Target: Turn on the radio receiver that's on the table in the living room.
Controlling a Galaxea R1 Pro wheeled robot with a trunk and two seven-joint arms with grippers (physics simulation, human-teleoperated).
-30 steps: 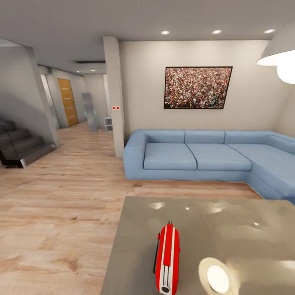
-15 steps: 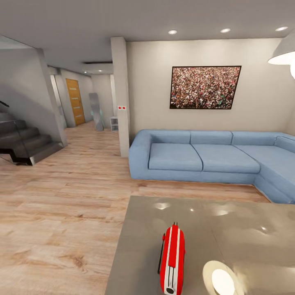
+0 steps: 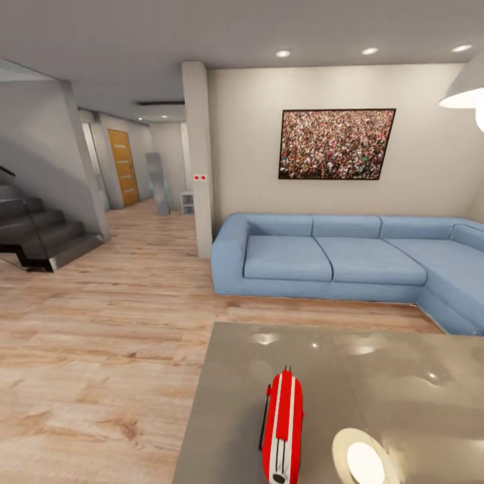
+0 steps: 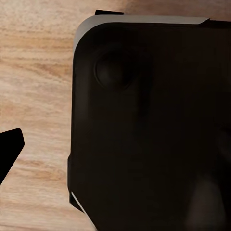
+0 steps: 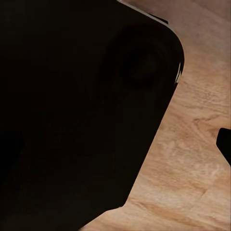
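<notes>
Straight ahead in the head view, a small flat red radio receiver (image 3: 281, 427) with white stripes and a short black antenna stub lies on a large low table with a glossy grey reflective top (image 3: 228, 376). It sits at about 6 o'clock in the picture, near the table's left edge, lengthwise toward the viewer. At 5 o'clock beside it, a round lamp reflection (image 3: 363, 457) glows on the tabletop. Beyond the table, at 3 o'clock, stands a blue corner sofa (image 3: 323, 259) under a framed crowd picture (image 3: 336, 144). Light wood plank floor (image 3: 101, 336) stretches to dark stairs (image 3: 33, 232) at 9 o'clock. Both wrist views show a dark rounded body (image 4: 154, 125) over wood floor; whether either gripper is open or closed cannot be told.
</notes>
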